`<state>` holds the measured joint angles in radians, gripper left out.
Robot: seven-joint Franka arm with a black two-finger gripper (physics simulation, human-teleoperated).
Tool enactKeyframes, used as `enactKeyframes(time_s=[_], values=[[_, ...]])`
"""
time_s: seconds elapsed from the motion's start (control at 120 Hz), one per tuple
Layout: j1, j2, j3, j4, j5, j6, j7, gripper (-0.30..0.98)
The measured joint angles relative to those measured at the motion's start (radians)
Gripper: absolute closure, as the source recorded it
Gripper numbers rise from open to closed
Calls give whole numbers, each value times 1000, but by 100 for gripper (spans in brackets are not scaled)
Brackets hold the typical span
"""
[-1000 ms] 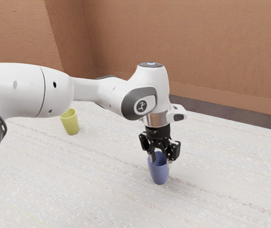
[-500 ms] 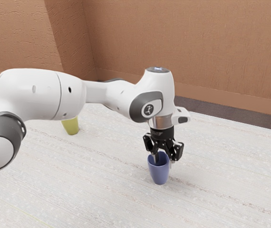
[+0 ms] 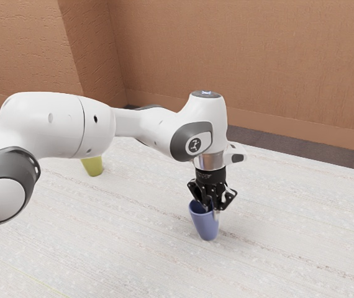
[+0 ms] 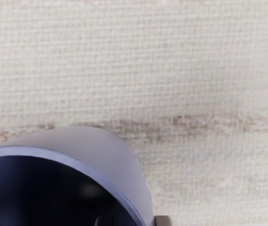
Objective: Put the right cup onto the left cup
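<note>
Above the tabletop (image 3: pixel 133 248), the hand (image 3: pixel 213 213) is clamped across one wall (image 4: pixel 110 155) of the tilted blue cup (image 3: pixel 206 228), likely light, rigid and slick; grip below the rim (image 4: pixel 21 150).

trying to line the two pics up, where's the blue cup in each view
Exterior view: the blue cup is below and a bit right of the middle, leaning.
Wrist view: the blue cup is in the lower left corner, cut off by the edge.
Shared landmark: the brownish streak on the table beside it.
</note>
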<state>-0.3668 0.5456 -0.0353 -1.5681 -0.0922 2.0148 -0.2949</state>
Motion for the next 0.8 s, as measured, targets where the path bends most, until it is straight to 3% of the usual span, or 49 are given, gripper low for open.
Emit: enactKeyframes(time_s=[0.467, 0.8], values=[[1, -46, 18, -20, 7, -9, -12, 78], [26, -127, 74, -35, 66, -52, -15, 78]])
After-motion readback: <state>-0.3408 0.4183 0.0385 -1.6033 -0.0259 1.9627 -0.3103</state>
